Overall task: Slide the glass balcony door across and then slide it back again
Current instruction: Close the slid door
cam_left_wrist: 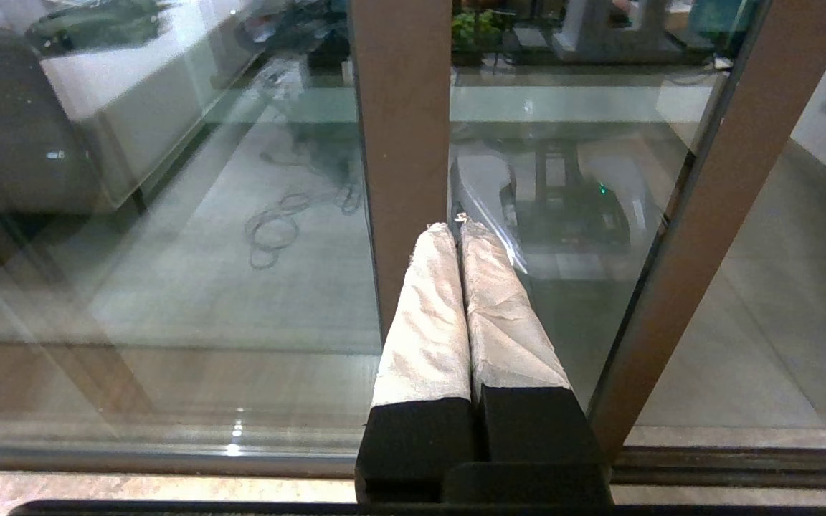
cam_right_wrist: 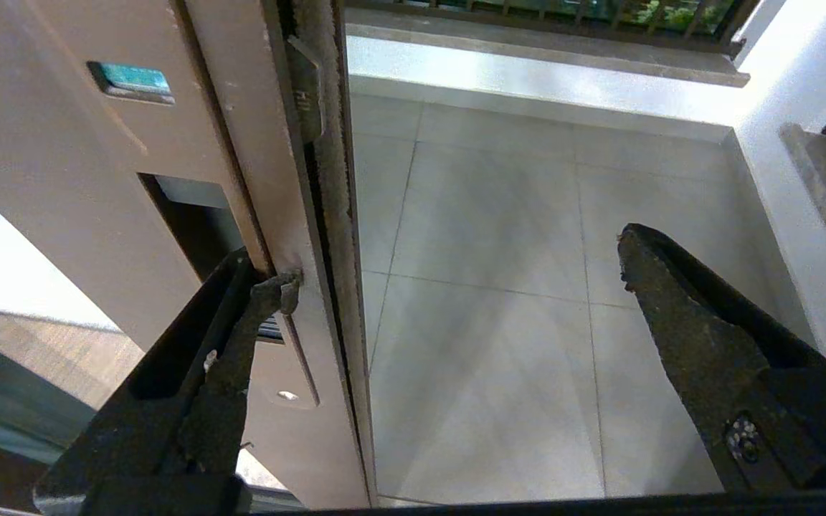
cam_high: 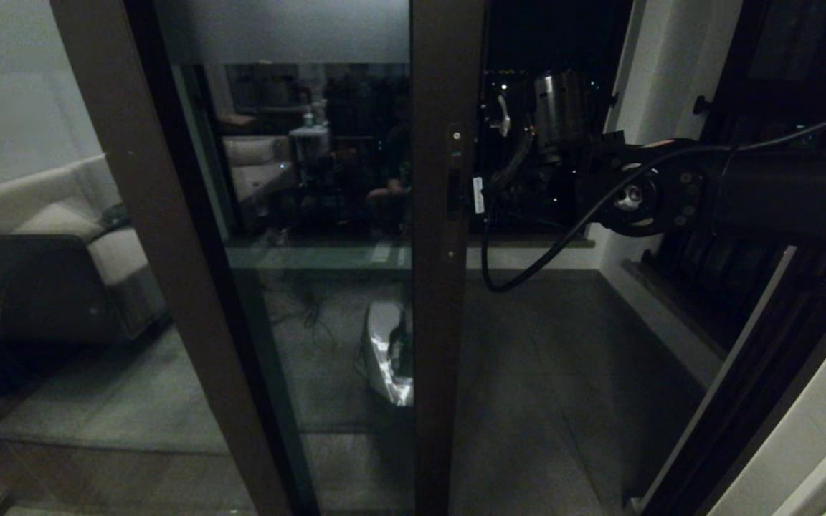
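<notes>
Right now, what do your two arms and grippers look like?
Right arm: black tube, round black wrist joint, silver motor can, loose black cable. Right gripper: two dark, worn, tapered fingers. Left gripper: black base, two fingers wrapped in whitish cloth.

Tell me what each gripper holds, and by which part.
Nothing is clamped. The right gripper is open, one finger hooked against the door stile by its handle recess, the other free. The left gripper is shut on nothing.

Black right arm (cam_high: 779,190), looped black cable (cam_high: 528,265), left tool (cam_left_wrist: 459,226) with white-wrapped fingers (cam_left_wrist: 427,315)
</notes>
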Robot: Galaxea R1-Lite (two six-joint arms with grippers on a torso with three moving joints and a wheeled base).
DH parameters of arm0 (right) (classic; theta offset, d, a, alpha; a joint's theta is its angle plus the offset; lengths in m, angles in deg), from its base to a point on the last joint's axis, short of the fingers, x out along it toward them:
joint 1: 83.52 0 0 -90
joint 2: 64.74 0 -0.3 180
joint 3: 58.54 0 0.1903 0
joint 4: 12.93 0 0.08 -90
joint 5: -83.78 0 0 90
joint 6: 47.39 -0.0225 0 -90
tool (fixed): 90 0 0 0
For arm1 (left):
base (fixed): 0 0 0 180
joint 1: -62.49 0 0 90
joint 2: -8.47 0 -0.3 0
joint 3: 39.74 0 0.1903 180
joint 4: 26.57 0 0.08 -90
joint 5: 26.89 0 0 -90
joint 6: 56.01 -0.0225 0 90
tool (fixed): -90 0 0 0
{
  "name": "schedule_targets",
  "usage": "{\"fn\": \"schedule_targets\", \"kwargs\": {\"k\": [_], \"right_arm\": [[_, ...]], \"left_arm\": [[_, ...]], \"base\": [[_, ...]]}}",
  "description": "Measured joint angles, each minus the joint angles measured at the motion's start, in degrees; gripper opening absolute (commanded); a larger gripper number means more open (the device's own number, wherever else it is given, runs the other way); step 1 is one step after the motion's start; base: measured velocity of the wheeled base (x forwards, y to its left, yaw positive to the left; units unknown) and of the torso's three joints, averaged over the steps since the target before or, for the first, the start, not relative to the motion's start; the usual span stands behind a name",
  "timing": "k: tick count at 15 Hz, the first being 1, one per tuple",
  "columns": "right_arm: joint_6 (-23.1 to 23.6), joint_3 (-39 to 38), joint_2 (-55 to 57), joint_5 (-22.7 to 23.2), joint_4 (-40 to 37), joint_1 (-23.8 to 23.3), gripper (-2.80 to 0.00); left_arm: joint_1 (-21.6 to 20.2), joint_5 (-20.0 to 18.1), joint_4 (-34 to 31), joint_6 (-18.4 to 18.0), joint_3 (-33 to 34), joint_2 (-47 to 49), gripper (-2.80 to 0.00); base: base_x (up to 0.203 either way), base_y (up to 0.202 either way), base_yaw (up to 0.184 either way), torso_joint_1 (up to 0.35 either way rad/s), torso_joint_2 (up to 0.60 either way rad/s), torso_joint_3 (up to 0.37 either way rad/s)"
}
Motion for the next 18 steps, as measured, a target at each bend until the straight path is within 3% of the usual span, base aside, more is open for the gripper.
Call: {"fn": "schedule_targets", "kwargs": {"k": [18], "right_arm": [[0.8, -1.1, -0.3, -1.2, 0.2, -2.1, 0.0]], "left_arm": [[0.0, 0.0, 0.0, 0.0, 0.0, 0.0, -2.8]], "base": [[0.0, 0.0, 0.0, 0.0, 0.0, 0.0]]}}
